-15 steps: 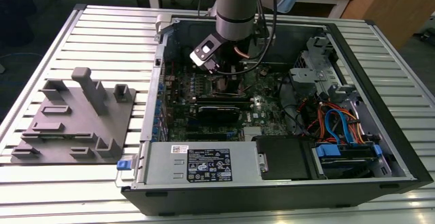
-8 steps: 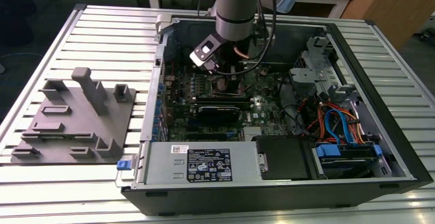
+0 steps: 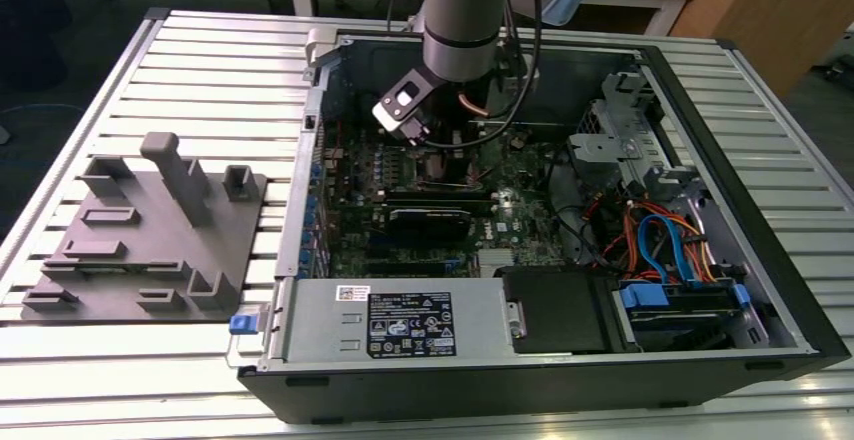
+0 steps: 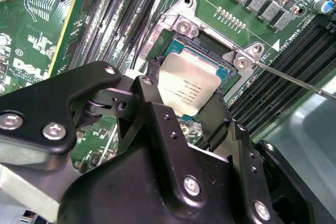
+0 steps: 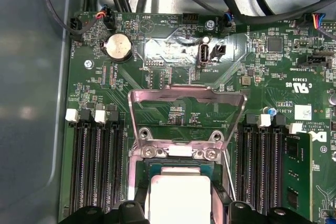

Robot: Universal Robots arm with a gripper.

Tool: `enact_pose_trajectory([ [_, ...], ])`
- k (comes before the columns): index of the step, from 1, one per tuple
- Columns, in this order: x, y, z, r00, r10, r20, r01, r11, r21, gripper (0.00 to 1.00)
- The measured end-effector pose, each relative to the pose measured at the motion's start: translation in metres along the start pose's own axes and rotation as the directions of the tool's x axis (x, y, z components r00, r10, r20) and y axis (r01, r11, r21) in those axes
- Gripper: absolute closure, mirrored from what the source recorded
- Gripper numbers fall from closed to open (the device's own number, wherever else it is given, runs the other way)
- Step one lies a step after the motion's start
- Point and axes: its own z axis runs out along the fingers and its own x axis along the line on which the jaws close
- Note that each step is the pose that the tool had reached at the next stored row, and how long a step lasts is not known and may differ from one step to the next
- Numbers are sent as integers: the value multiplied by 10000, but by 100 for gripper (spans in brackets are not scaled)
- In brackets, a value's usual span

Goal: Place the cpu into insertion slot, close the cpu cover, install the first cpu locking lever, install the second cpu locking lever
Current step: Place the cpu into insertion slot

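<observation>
Item, pincer (image 4: 185, 92): I log it as clamped on the cpu (image 4: 193, 80), with a black finger against each of two opposite edges, judging from both wrist views. Item, cpu: between the fingertips and directly over the insertion slot (image 4: 211, 39), whose dark bed shows just past one finger; I cannot tell whether it is fully seated. Item, cpu cover (image 5: 186, 94): raised open, standing just beyond the fingertips, not yet closed. Item, thin locking lever (image 4: 294, 80): lying free beside the slot, unlatched. Status: placement in hand; cover and both levers outstanding.
</observation>
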Motion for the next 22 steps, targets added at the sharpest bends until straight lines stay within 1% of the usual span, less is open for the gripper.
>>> enact_pose_trajectory([
  [8,2,1,4,10000,3,-8,-3,10000,-6,46],
  [11,3,2,-4,10000,34,-13,-34,10000,-12,46],
  [15,2,2,-8,9999,127,-2,-127,9999,-8,46],
  [22,1,-2,0,9999,134,-4,-134,9999,-5,46],
])
